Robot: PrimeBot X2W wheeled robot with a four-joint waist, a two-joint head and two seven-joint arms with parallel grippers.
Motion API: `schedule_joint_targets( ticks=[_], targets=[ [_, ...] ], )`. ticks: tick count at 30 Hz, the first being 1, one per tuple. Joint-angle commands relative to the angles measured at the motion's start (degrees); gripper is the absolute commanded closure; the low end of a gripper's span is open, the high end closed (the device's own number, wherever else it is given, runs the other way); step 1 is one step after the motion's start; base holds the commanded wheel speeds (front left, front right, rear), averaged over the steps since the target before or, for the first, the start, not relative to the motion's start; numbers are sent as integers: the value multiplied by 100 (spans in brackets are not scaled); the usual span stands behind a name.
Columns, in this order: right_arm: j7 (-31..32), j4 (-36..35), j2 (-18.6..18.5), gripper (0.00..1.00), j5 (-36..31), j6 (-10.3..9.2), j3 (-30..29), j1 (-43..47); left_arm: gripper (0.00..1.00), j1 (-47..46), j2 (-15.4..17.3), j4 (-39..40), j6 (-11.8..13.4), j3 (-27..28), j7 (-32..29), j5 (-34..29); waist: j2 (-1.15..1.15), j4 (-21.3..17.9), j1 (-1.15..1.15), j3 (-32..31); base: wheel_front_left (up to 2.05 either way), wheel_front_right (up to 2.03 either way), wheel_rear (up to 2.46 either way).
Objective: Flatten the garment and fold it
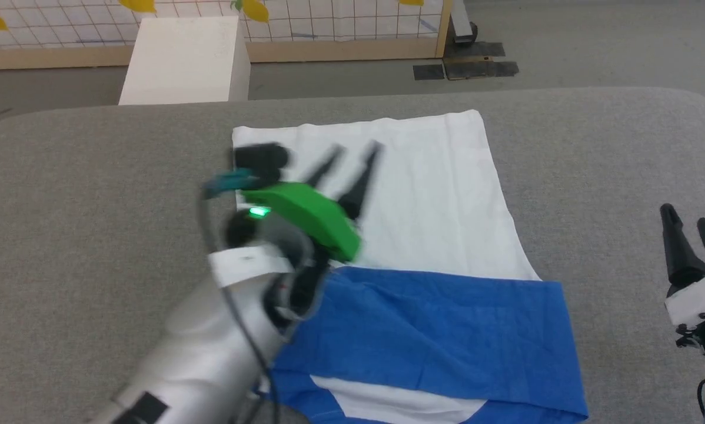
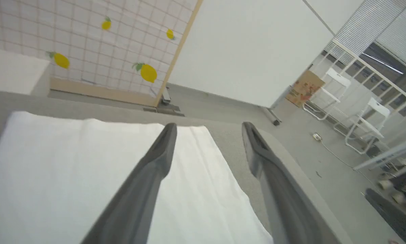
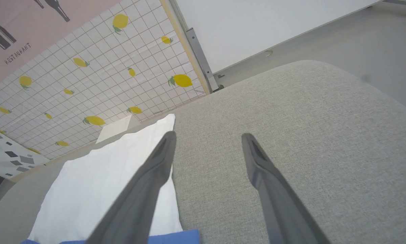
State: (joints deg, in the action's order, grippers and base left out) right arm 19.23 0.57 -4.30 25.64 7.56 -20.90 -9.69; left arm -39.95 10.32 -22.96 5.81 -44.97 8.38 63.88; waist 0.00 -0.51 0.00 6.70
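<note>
Garment (image 1: 399, 194): T-shirt, white body with a bright blue band. It lies flat on the grey padded surface (image 1: 93, 176). The white part is spread toward the far side, and the blue band crosses the near part with a white wedge at the near edge. The cloth looks smooth, with few creases.

Handling, judged: light, soft and limp, not fragile. It is likely to drag and bunch on the textured surface if pushed, and a single pinched layer may lift away from the one beneath. Best holds: the two far corners of the white hem, or the outer ends of the blue band, pinched at the edge.

Left pincer (image 1: 355, 150): over the white part, blurred in the head view. Its fingers are spread wide with nothing between them.

Right pincer (image 1: 685, 216): over bare surface at the right, well apart from the garment. Its fingers are wide and empty.
</note>
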Motion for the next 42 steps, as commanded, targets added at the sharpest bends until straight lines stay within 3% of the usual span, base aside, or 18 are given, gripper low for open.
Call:
schedule_joint_targets(
  ticks=[1,7,12,18,28,34,42],
  targets=[
    [17,-26,18,0,-39,-8,59,82,0,-12,252,-10,107,163,342,-234,0,26,0,-22,0,0,0],
    [77,-73,-12,0,-32,-8,279,67,0,541,1029,422,557,1182,657,-1217,0,88,0,96,0,0,0],
    [169,-70,-129,0,-65,-8,569,-189,0,1321,1176,1028,789,2022,660,-2014,0,163,0,396,0,0,0],
    [732,219,-392,0,-270,-8,849,-1197,0,1722,960,1725,802,2673,661,-2494,0,381,0,1116,0,0,0],
    [2206,1205,-1193,0,-1003,-8,1500,-3607,0,1338,315,2307,582,2949,662,-3143,0,1175,0,2458,0,0,0],
    [2904,1990,-1375,0,-1461,-8,1874,-4578,0,1230,-51,2403,426,3132,662,-3411,0,1507,0,2867,0,0,0],
    [3365,2511,-1537,0,-2136,-8,1999,-5243,0,1216,-438,2462,175,3364,662,-3702,0,1772,0,3224,0,0,0]
  ],
)
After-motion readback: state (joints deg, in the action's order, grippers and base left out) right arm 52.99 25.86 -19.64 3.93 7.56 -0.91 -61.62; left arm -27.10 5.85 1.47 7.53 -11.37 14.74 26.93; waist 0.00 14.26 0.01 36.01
